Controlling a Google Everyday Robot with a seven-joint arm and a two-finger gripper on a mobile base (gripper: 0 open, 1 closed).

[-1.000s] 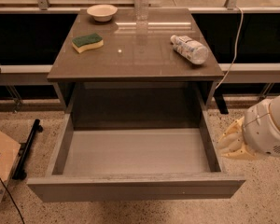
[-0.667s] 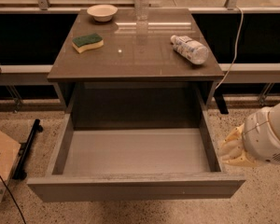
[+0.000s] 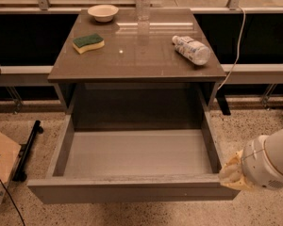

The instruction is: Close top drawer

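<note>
Top drawer (image 3: 132,190); gripper (image 3: 233,174) half-hidden, front-right corner

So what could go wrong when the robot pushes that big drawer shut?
The tool sits by the right front corner of the top drawer, which is pulled far out. Pushing from that one corner might twist the drawer so it jams. A hard shove could also shake the table and roll the lying bottle off, or tip the upright bottle at the back.
</note>
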